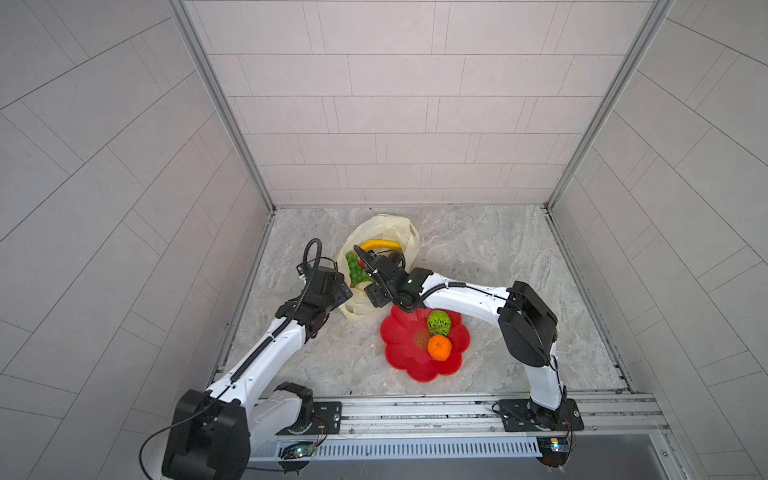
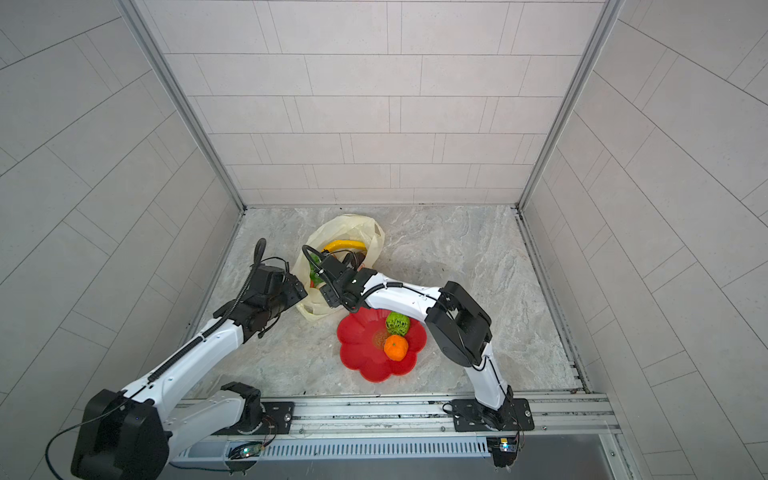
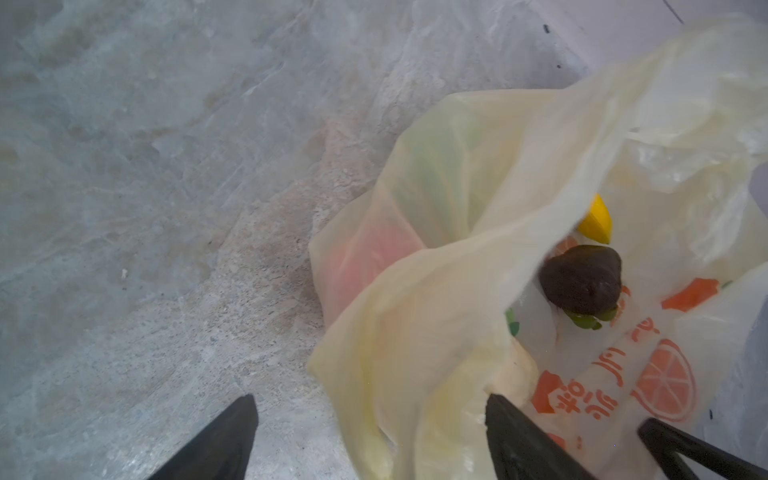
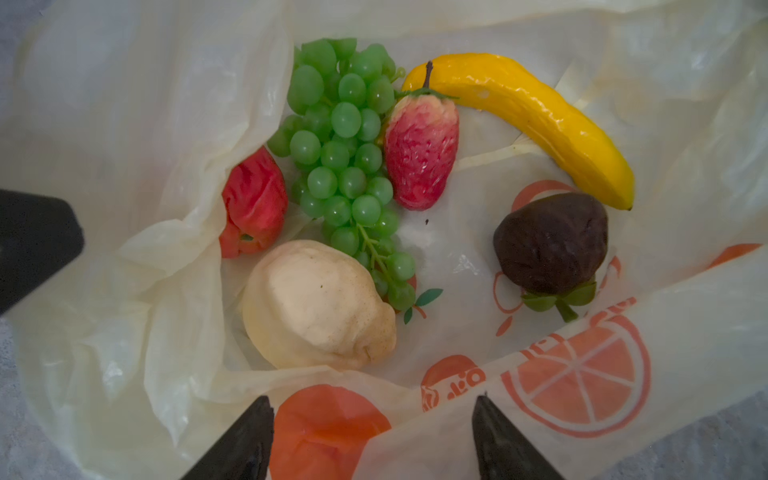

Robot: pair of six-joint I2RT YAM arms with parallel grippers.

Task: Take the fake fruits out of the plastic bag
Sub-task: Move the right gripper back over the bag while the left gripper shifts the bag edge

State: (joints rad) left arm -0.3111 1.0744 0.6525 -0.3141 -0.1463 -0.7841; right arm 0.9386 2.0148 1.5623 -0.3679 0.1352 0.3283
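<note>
Plate: red and flower-shaped, just beside the bag's near end.
Out of the bag: a netted green fruit and an orange sit close together on the plate.
Left gripper: fingers spread wide at the bag's near left edge. A loose fold of the bag lies between them, unpinched.
Right gripper: fingers spread over the bag's near rim, at its mouth, gripping nothing.
Bag: pale yellow and crumpled on the table, with its mouth gaping upward.
Near the bag's mouth: a cream fruit and a red fruit half under a fold.
Middle of the bag: grapes with a strawberry touching them. A dark fruit lies apart from them.
Far end of the bag: a banana.
</note>
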